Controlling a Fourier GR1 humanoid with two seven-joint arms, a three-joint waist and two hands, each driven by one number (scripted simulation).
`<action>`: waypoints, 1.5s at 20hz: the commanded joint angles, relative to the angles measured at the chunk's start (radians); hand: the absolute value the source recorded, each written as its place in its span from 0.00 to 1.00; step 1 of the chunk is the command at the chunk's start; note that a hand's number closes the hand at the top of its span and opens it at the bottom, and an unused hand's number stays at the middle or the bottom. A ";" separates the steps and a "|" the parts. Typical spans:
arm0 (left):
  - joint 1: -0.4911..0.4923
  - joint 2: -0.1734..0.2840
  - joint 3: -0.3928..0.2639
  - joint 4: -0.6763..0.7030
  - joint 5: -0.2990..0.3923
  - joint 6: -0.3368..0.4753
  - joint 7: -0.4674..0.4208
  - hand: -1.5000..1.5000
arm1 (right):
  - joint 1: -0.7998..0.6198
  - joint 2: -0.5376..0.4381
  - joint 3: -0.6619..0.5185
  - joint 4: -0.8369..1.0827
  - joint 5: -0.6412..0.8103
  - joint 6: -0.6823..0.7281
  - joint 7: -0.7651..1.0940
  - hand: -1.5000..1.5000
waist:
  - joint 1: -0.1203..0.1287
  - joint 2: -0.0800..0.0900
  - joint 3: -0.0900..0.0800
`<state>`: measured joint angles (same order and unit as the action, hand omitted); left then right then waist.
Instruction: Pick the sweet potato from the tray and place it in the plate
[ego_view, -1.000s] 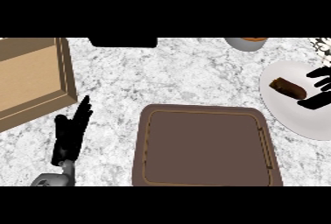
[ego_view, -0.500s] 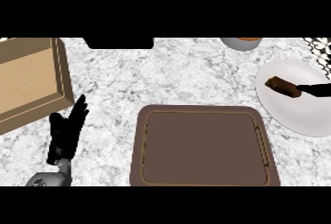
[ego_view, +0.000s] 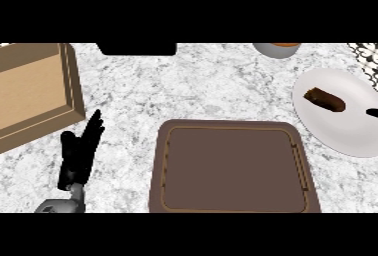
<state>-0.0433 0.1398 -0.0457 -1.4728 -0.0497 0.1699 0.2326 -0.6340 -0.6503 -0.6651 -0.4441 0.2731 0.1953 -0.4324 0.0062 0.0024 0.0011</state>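
Sweet potato (ego_view: 325, 99) rests in plate (ego_view: 341, 135) at 3 o'clock, tray (ego_view: 233, 172) bare; right hand (ego_view: 372, 113) barely visible, fingers' state untellable; left hand (ego_view: 80, 155) resting at 8 o'clock, fingers straight, holding nothing

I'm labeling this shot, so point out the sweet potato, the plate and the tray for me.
sweet potato (ego_view: 325, 99): head view, middle of its brown body, lying on the plate.
plate (ego_view: 341, 134): head view, bare white surface below the sweet potato.
tray (ego_view: 230, 170): head view, bare brown floor at its centre.

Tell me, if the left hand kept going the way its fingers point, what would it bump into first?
Probably the black object at the top. The left hand points up and slightly right, past the wooden box's near corner, though height is unclear.
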 joint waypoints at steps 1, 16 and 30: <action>0.018 0.020 0.010 -0.017 0.025 -0.054 0.001 0.50 | 0.031 0.010 0.010 0.066 -0.018 0.007 -0.115 0.00 | 0.010 0.003 0.000; -0.018 -0.026 0.027 0.010 -0.020 -0.024 -0.004 0.50 | 0.076 0.059 0.109 0.021 -0.058 -0.138 -0.100 0.00 | -0.001 -0.001 -0.001; 0.000 -0.028 0.028 -0.028 -0.035 -0.042 0.015 0.50 | 0.101 -0.044 0.115 0.218 -0.057 -0.182 -0.229 0.00 | 0.014 0.006 0.002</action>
<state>-0.0440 0.1081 -0.0166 -1.4939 -0.0820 0.1394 0.2484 -0.5716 -0.6780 -0.5477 -0.2707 0.2169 0.0216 -0.5988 0.0163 0.0060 0.0017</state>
